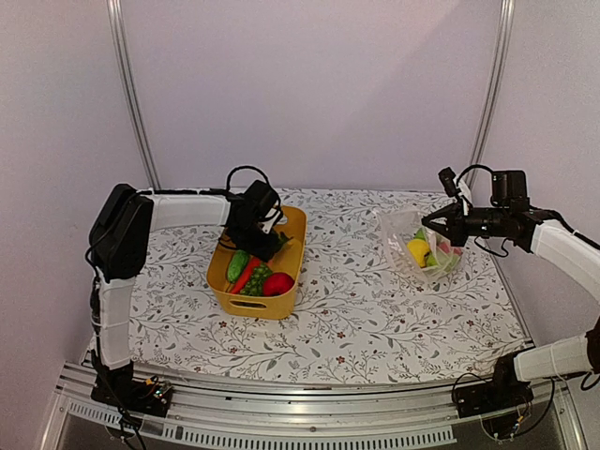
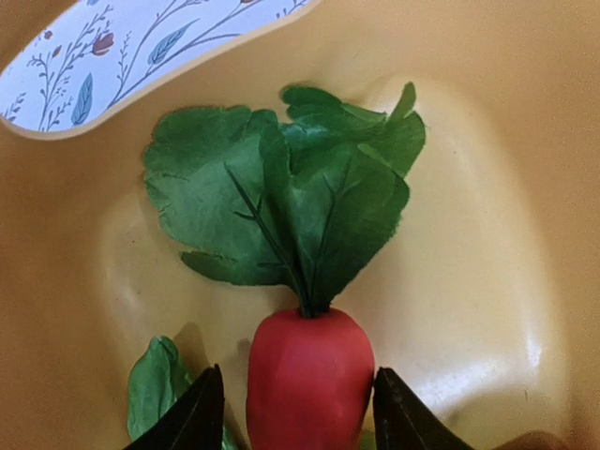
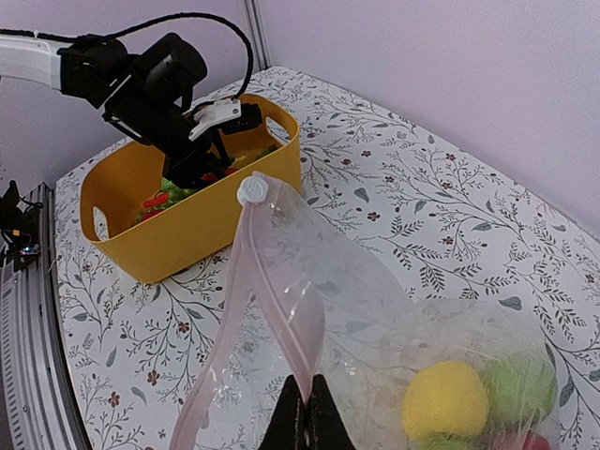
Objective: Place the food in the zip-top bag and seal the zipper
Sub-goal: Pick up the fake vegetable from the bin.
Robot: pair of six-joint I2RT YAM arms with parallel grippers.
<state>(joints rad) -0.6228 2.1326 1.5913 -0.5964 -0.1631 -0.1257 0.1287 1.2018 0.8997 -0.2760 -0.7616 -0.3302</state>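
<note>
The left end effector point(image 2: 298, 417) is straddling a red radish point(image 2: 309, 370), jaws apart (inside the yellow tub point(image 2: 487, 234)); the right end effector point(image 3: 305, 422) is pinching shut on the zipper point(image 3: 281, 309) of the zip-top bag point(image 3: 375, 300).

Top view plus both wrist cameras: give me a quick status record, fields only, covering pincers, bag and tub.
left pincer: inside the yellow tub, open, fingers either side of a red radish
right pincer: shut on the bag at its pink strip
bag mouth: held up, the strip's two sides apart, unsealed
in bag: yellow piece, green piece, a bit of red
in tub besides the radish: cucumber, carrot, round red piece
</note>
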